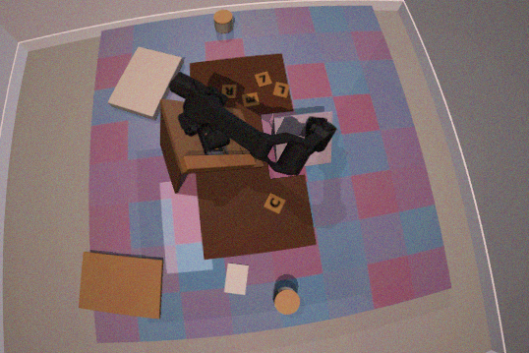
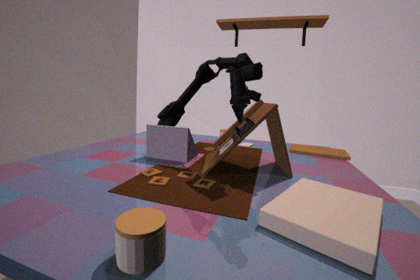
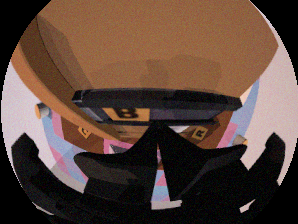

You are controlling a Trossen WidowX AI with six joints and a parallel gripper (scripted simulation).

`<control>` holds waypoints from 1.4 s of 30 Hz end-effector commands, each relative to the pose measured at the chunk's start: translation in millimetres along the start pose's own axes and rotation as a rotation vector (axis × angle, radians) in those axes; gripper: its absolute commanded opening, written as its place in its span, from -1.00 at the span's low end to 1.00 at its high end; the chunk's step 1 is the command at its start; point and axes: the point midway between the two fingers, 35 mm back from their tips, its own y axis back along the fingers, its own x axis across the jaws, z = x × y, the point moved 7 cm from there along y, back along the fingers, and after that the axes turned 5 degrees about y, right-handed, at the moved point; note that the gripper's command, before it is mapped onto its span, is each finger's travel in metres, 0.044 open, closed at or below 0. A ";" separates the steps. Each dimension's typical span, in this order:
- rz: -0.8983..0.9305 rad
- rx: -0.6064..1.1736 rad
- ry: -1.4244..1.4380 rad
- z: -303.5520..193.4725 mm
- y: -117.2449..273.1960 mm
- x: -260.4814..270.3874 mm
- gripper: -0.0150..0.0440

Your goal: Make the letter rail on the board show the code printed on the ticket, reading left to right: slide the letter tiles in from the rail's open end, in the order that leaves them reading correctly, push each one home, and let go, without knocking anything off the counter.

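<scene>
Dim, slightly purple light fills the top and exterior views; grain speckles every surface; a soft shadow of the arm [image 1: 231, 128] [image 2: 191, 90] falls on the patchwork bench top [image 1: 408, 251] [image 2: 43, 234], towards its right edge in the top view; the dark wall [image 1: 482, 79] [image 2: 97, 43] gets little light; the wrist view bends strongly inside a round black border; small letters look soft.

B on tile [image 3: 127, 114] in rail [image 3: 187, 115]; C on tile [image 1: 274, 203] on near brown mat; R [image 1: 229, 90] and two L tiles [image 1: 263, 79] [image 1: 281, 89] on far mat.
</scene>
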 end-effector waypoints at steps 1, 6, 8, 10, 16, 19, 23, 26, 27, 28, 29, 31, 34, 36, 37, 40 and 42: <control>0.004 -0.003 -0.003 2.2 -2.4 0.2 -0.49; 0.004 -0.003 -0.003 3.8 -4.3 0.2 -0.49; 0.004 -0.003 -0.003 4.4 -5.0 0.1 -0.49; 0.004 -0.003 -0.003 5.1 -5.8 0.1 -0.49; 0.004 -0.003 -0.003 6.9 -8.1 -0.1 -0.49; 0.004 -0.003 -0.003 7.8 -9.3 -0.2 -0.49; 0.004 -0.003 -0.003 9.0 -10.9 -0.3 -0.49; 0.004 -0.003 -0.003 9.9 -12.0 -0.4 -0.49; 0.004 -0.003 -0.003 10.0 -12.1 -0.4 -0.49; 0.004 -0.003 -0.003 9.9 -12.0 -0.4 -0.49; 0.004 -0.003 -0.003 9.7 -11.8 -0.4 -0.49; 0.004 -0.003 -0.003 9.1 -11.0 0.0 -0.49; 0.004 -0.003 -0.003 8.5 -10.2 1.1 -0.49; 0.004 -0.003 -0.003 8.4 -10.0 1.8 -0.49; 0.004 -0.003 -0.003 8.4 -10.0 2.2 -0.49; 0.004 -0.003 -0.003 8.5 -10.0 3.1 -0.49; 0.004 -0.003 -0.003 8.5 -10.1 3.8 -0.49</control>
